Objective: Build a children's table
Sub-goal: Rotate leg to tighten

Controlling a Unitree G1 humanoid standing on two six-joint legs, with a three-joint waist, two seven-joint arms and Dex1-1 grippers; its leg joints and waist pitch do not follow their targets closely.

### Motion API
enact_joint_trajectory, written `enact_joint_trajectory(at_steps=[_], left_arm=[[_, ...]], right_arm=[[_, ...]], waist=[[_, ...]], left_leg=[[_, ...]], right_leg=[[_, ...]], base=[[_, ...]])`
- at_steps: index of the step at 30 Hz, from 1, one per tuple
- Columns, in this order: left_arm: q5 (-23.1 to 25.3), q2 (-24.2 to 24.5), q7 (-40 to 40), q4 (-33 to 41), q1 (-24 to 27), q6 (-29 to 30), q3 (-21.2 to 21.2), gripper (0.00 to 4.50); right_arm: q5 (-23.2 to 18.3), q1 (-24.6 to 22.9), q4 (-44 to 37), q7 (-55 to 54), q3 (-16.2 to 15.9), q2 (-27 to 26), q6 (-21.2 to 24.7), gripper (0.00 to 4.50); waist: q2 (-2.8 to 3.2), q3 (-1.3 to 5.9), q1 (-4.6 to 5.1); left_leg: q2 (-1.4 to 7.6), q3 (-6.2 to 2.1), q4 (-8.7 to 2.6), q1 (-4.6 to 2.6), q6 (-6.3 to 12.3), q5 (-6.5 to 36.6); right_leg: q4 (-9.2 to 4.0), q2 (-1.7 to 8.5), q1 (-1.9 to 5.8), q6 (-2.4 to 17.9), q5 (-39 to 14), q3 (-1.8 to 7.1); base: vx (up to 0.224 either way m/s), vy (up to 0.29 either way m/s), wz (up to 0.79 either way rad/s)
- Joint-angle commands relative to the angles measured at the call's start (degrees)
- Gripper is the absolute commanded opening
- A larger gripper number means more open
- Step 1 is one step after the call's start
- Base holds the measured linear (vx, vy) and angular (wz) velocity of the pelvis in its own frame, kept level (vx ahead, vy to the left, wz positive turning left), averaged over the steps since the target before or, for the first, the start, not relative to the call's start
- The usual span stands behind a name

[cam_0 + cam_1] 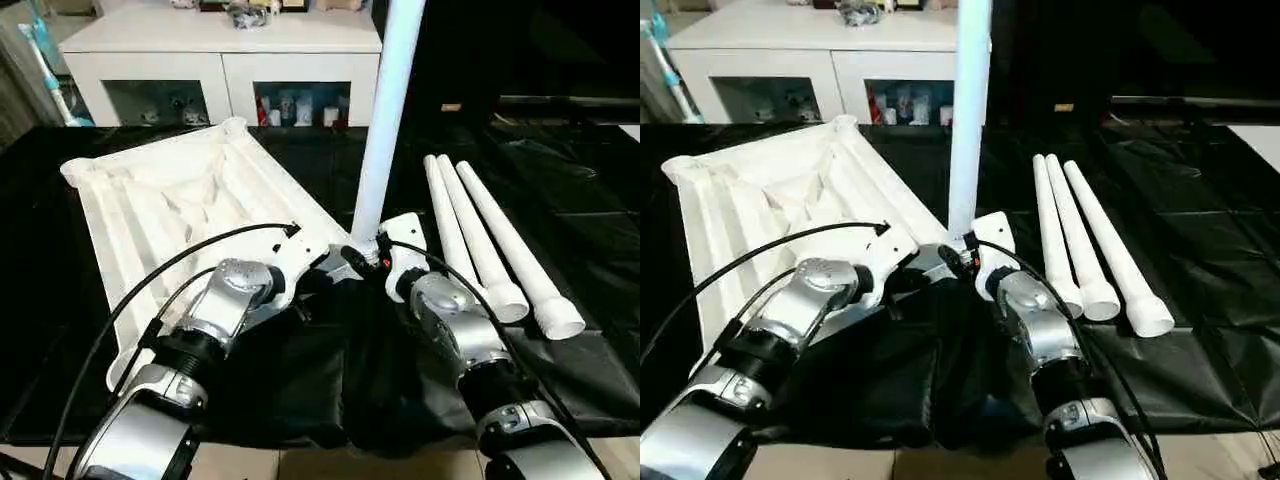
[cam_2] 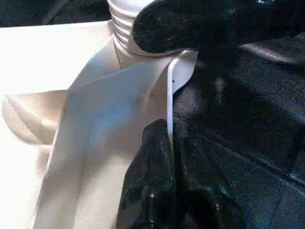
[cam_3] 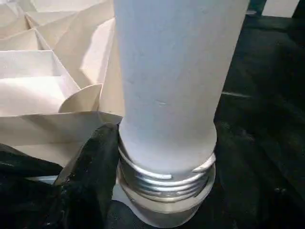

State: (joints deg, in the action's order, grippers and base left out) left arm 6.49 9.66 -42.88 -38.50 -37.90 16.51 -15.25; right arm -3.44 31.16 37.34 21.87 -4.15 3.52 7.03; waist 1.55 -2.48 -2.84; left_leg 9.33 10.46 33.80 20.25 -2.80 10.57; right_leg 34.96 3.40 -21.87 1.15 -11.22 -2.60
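Right wrist view looks straight at the upright leg [image 3: 167,86], threaded end sitting in a corner socket [image 3: 164,210] of the table top [image 1: 180,215], threads still visible above the socket rim, so judged not yet fully seated. Lies upside down on the black-draped tabletop [image 1: 600,200], ribbed underside up, that top; three spare legs [image 1: 490,245] rest side by side just beside it. Looks light, hollow, stiff plastic with a smooth, likely slippery surface; best taken low on the tube near the threads for turning, and at the thin side wall for steadying. Left tool [image 2: 169,143] clenched on the top's thin edge wall beside that corner, one black finger on each side. Right tool [image 3: 102,162] set around the leg's base, one finger pressed against the threads, opening to let go of it. Behind stands a white cabinet [image 1: 220,50] with glass doors, small items inside too indistinct to name
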Motion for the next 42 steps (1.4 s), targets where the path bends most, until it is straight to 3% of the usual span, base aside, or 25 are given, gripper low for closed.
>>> enact_joint_trajectory(at_steps=[1,8,10,12,14,17,19,24,30,40,42], left_arm=[[0.34,-0.54,-0.93,-1.0,1.0,-2.05,-1.65,0.0],[-0.54,2.83,-5.62,2.78,3.57,-3.55,-2.12,0.0],[-2.13,5.8,-11.79,7.79,6.35,-7.67,-3.07,0.0],[-3.63,8.1,-15.38,11.72,8.57,-9.21,-3.08,0.0],[-3.72,8.42,-15.62,12.13,8.83,-9.15,-3.02,0.0],[-3.37,10.12,-15.84,12.94,9.67,-9.93,-2.58,0.0],[-3.99,10.26,-16.52,12.91,9.74,-9.26,-2.18,0.44],[-5.2,10.45,-17.19,12.68,9.82,-10.59,-0.9,0.86],[-4.68,10.22,-17.55,10.49,8.81,-11.32,-1.53,0.86],[-5.01,9.9,-17.76,4.62,6.61,-12.7,-0.93,0.86],[-4.83,9.94,-17.72,4.13,6.52,-12.92,-1.03,0.59]], right_arm=[[-2.24,-1.98,0.32,5.91,-2.58,-1.79,0.91,3.4],[-2.9,-4.04,-5.7,11.07,-2.56,1.9,-0.27,3.84],[-5.35,-6.31,-11.93,17.48,-2.97,5.0,0.35,3.84],[-6.79,-8.03,-16.17,21.14,-3.06,7.74,1.32,3.84],[-6.89,-8.32,-16.7,21.82,-3.13,8.26,1.35,3.84],[-6.97,-9.8,-18.66,25.18,-3.4,11.12,0.78,3.84],[-7.0,-10.01,-18.79,25.74,-3.33,11.54,0.46,3.86],[-7.18,-10.51,-20.28,26.78,-3.41,12.65,1.4,3.86],[-7.19,-10.5,-20.7,27.09,-3.51,12.77,1.85,3.86],[-7.19,-11.19,-21.45,26.94,-3.56,12.92,1.75,3.86],[-7.16,-11.24,-21.45,26.92,-3.57,12.93,1.7,3.86]], waist=[[-0.13,2.7,-0.35],[-0.4,2.68,-0.65],[-0.46,2.74,-0.8],[-0.29,3.02,-1.01],[-0.13,3.13,-1.09],[-0.17,3.39,-1.55],[-0.27,3.17,-1.87],[-0.44,3.18,-1.99],[-0.38,3.2,-2.01],[-0.13,3.13,-2.06],[-0.18,3.06,-2.05]], left_leg=[[3.64,-2.01,-4.6,-0.21,1.68,17.72],[3.88,-1.96,-4.78,-0.04,2.39,16.41],[4.14,-2.02,-4.85,0.23,3.23,15.45],[4.05,-1.82,-4.65,0.17,3.68,13.46],[4.07,-1.61,-4.43,0.22,4.43,10.89],[4.08,-1.52,-4.06,0.45,5.21,8.54],[3.97,-1.4,-4.01,0.53,5.27,8.89],[3.99,-1.46,-4.08,0.47,4.42,9.76],[3.93,-1.42,-3.94,0.53,4.75,9.13],[3.89,-1.51,-4.03,0.4,3.72,10.95],[3.91,-1.56,-4.14,0.41,3.44,11.53]], right_leg=[[-5.53,5.46,1.66,10.59,-18.86,2.92],[-5.4,5.46,1.79,10.51,-18.18,2.98],[-5.19,5.5,1.97,10.21,-16.18,3.13],[-4.79,5.35,2.06,11.42,-12.33,3.02],[-4.4,5.17,1.78,12.31,-8.2,2.98],[-3.87,5.14,1.94,13.01,-4.16,2.92],[-4.02,5.17,1.81,13.27,-4.73,2.83],[-4.15,5.11,1.79,12.44,-7.65,2.79],[-3.98,5.12,1.84,12.72,-5.59,2.78],[-4.28,5.16,1.86,12.41,-8.04,2.75],[-4.36,5.2,1.87,12.05,-9.33,2.77]], base=[[0.0,0.0,0.0],[0.0,0.0,0.0],[0.0,0.0,0.0],[0.0,0.0,0.0],[0.0,0.0,0.0],[0.0,0.0,0.0],[0.0,0.0,0.0],[0.0,0.0,0.0],[0.0,0.0,0.0],[0.0,0.0,0.0],[0.0,0.0,0.0]])
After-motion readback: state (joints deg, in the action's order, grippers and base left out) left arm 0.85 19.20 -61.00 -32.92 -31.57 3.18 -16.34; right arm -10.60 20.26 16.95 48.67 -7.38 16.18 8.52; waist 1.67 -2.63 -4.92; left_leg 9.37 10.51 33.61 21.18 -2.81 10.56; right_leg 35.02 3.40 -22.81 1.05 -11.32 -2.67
